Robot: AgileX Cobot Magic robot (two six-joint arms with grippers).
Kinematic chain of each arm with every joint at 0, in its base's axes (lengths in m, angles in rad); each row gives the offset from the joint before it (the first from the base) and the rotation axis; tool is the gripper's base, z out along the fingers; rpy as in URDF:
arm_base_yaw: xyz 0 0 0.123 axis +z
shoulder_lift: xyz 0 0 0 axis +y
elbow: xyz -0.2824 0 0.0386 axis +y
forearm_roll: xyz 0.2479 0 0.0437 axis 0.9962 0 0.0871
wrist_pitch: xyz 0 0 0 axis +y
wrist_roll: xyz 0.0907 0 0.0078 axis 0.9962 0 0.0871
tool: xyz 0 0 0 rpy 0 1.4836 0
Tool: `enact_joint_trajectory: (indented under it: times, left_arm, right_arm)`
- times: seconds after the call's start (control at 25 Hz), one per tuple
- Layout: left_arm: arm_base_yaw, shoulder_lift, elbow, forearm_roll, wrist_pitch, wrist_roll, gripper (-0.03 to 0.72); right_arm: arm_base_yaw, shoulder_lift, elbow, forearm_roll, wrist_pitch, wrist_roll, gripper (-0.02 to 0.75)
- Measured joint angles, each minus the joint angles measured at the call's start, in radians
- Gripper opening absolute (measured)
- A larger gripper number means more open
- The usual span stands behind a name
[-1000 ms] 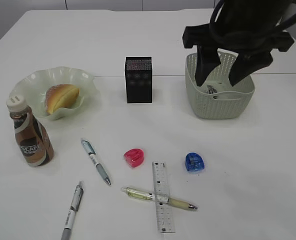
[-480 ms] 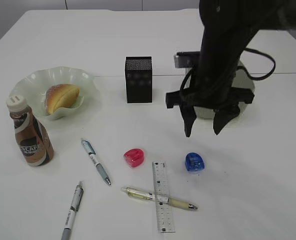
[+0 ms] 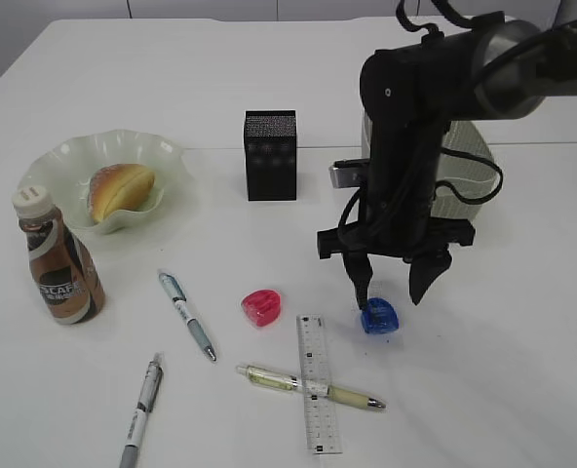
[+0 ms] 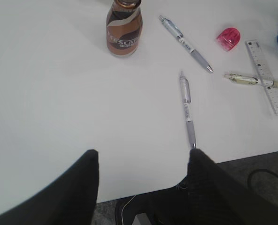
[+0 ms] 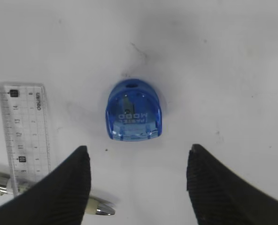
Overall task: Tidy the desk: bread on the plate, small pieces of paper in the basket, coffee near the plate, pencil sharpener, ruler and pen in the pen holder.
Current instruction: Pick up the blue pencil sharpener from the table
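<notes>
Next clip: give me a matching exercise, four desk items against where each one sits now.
Items:
1. bread
2. blue sharpener
3. ruler
4. coffee

Places:
A. lying across a pen
B. under the open right gripper
C. on the plate
D. standing on the desk just in front of the plate

Pairs: 1-C, 2-B, 3-A, 4-D

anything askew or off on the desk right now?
One thing: the ruler lies across a yellowish pen, so the two form a cross and the ruler is not flat on the desk. Faint dark marks show near the blue sharpener. Nothing spilled.
</notes>
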Motion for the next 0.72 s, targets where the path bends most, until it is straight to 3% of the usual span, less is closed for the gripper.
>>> enact_joint_trajectory:
  times: [0.72]
  left_arm:
    - [0.000,0.000,0.000,-0.019,0.000,0.000,0.437]
  right_arm:
    - [0.000,0.075,-0.004,0.023,-0.049,0.002,0.470]
